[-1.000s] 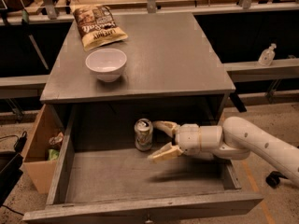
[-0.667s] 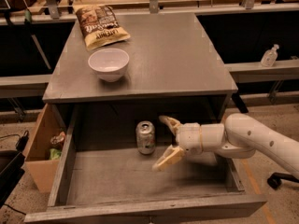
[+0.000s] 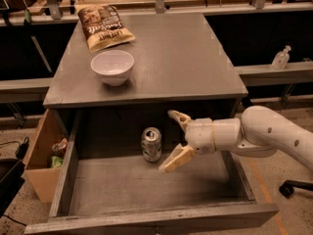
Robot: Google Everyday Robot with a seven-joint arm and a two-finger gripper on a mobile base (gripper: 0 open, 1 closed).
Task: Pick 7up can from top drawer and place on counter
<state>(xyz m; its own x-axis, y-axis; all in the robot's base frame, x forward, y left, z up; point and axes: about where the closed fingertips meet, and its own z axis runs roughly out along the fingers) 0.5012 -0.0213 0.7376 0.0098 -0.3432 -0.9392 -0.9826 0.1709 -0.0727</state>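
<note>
**Item: 7up can [image 3: 151, 144].** Stands upright on the floor of the open top drawer [image 3: 146, 192], toward the far wall, a little left of centre. Pull-tab lid faces up.

**Item: claw [image 3: 167, 141].** Inside the drawer, just right of the can, on a white arm [image 3: 274, 136] entering from the right. Fingers spread wide, one far and one near, with the opening turned toward the can. It holds nothing, and the can sits just left of the fingertips.

**Item: tabletop [image 3: 186, 58].** Carries a white bowl [image 3: 112, 67] at near left, with a snack bag [image 3: 103, 27] beyond it.

**Item: cardboard box [image 3: 41, 155].** Left of the drawer.
</note>
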